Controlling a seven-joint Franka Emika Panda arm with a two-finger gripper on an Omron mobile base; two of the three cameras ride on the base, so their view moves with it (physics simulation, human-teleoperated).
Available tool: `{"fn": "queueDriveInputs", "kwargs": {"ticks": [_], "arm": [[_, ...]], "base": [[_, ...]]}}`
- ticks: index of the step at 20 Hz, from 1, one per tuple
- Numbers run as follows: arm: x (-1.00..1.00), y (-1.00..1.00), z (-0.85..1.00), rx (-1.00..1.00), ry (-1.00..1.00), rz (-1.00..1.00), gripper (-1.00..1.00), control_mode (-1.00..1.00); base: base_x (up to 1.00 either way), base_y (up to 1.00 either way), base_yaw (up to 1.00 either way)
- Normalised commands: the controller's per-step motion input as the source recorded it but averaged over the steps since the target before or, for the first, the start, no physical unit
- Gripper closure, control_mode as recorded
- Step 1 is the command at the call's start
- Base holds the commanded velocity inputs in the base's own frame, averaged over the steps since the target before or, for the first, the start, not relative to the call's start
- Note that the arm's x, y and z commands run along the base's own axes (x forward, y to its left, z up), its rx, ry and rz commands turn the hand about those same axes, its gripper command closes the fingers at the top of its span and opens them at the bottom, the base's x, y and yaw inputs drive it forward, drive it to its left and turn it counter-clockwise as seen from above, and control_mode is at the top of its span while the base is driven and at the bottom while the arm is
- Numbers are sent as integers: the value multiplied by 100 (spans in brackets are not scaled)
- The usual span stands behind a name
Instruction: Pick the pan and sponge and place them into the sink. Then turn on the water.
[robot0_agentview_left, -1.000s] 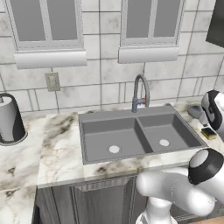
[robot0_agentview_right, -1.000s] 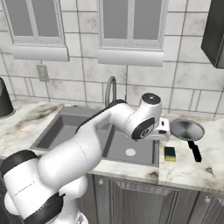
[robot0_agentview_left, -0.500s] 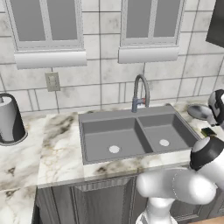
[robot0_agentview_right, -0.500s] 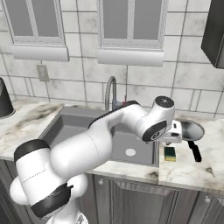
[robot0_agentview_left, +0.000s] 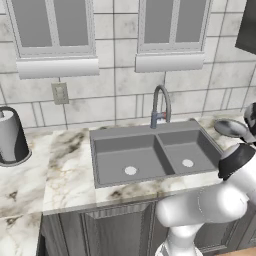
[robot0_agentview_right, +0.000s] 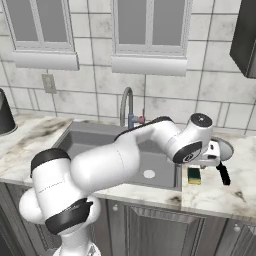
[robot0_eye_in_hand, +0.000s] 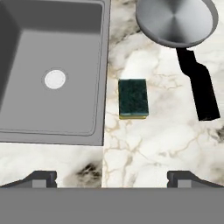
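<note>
Our gripper (robot0_eye_in_hand: 112, 177) hangs spread wide above the marble counter (robot0_eye_in_hand: 153, 144). We judge the small yellow, green-topped sponge (robot0_eye_in_hand: 133, 98) light and soft, best pinched across its short sides. The shiny silver frying pan (robot0_eye_in_hand: 176, 21) looks stiff and slippery, so we would take its black handle (robot0_eye_in_hand: 199, 89).

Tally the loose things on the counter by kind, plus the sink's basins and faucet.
Pan: 1
Sponge: 1
Paper towel holder: 1
Sink basins: 2
Faucet: 1
Total: 6
</note>
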Motion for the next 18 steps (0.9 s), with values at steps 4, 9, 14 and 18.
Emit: {"fn": "queueDriveInputs", "kwargs": {"ticks": [4,9,14,18], "arm": [[4,-35,-1,0,0,0,-100,-100],[8,-39,-3,0,0,0,-100,-100],[21,-37,-19,0,0,0,-100,-100],[30,-33,-26,0,0,1,-100,-100]], "base": [[0,0,0],[0,0,0],[0,0,0],[0,0,0]]}}
